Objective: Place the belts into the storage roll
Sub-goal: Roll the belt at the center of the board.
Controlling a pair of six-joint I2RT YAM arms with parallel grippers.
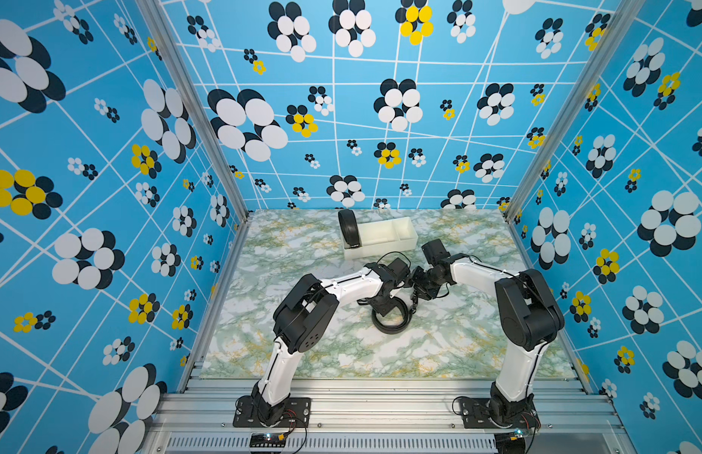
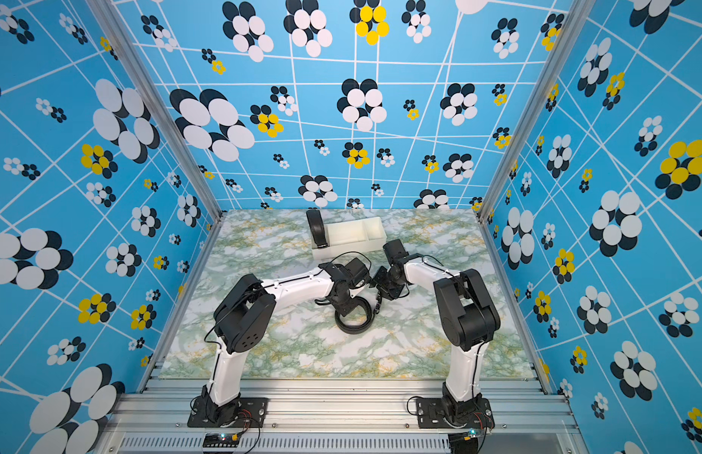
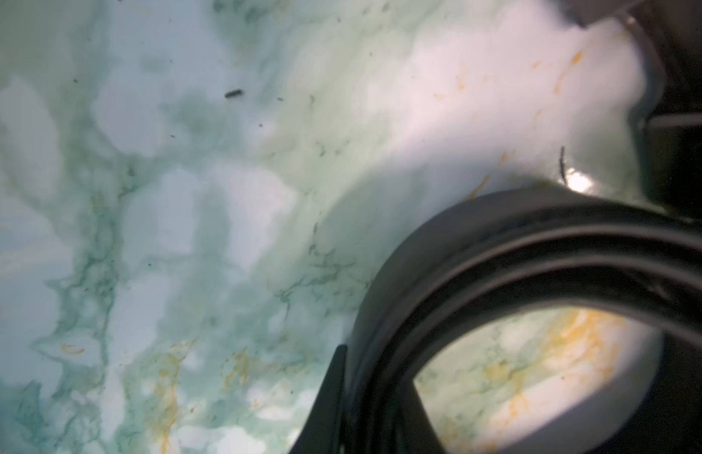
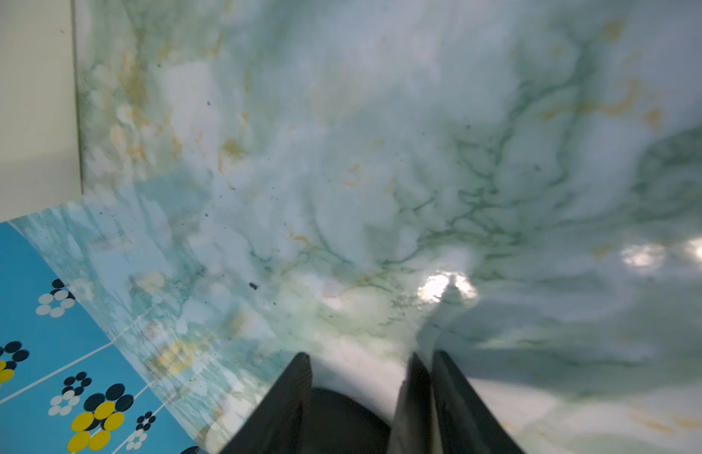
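Observation:
The storage roll (image 1: 386, 247) (image 2: 351, 247), a cream-white tray, stands at the back of the marble table. One belt (image 1: 348, 228) (image 2: 317, 228) stands coiled on edge in its left end compartment. The other belt (image 1: 392, 321) (image 2: 354, 321) lies as a round coil mid-table. My left gripper (image 1: 384, 308) (image 3: 377, 369) reaches down onto this coil (image 3: 498, 267) and is shut across its wall, one finger outside and one inside. My right gripper (image 1: 417, 289) (image 4: 371, 355) hovers just right of the coil, open, with a dark strap end between its fingers. The strap end (image 4: 414, 389) lies against one finger.
The tray's cream wall (image 4: 27, 98) shows at the edge of the right wrist view, beside the blue patterned back wall (image 4: 35, 353). Blue flowered walls (image 1: 105, 196) enclose the table on three sides. An aluminium rail (image 1: 381, 397) carries both arm bases at the front.

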